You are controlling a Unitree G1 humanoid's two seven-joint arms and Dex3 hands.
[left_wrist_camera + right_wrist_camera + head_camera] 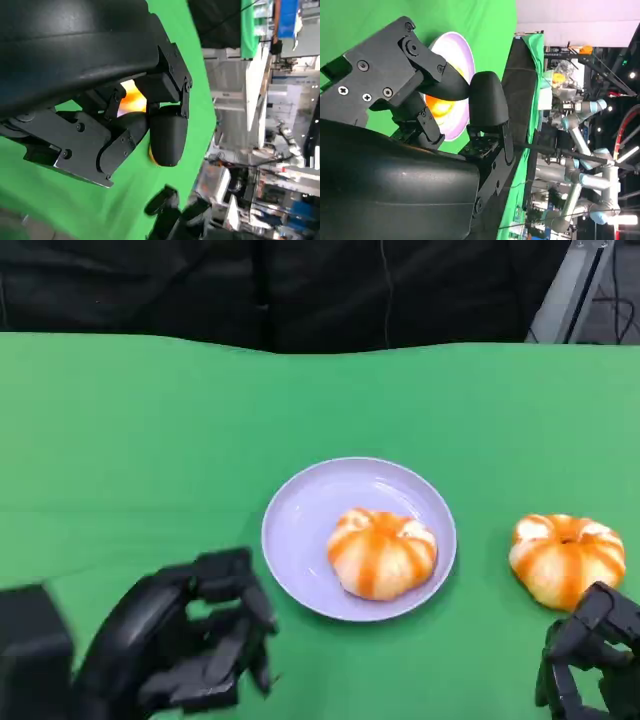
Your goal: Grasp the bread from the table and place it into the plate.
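Head view: one bread [381,552] already lying in the lilac plate [300,530], toward its right half, a second bread [567,556] resting on the green counter [150,440] well right of the plate, just beyond the right hand [590,660]. Right hand low at the near edge, fingers [585,625] curled loosely and touching nothing, tips just short of the loaf; whether wide enough to span it, cannot tell from here. Left hand [185,640] moving near the plate's left rim, fingers half bent around nothing. To grasp well, probably: spread the right fingers wider than the loaf before advancing, come over its top rather than from the near side so as not to shove it away, close gently since the bun looks soft and easily dented. Then lift straight, carry left, set down on the bare left part of the plate to avoid stacking on the first bread. Keep the left hand away from the rim, so as not to nudge the plate
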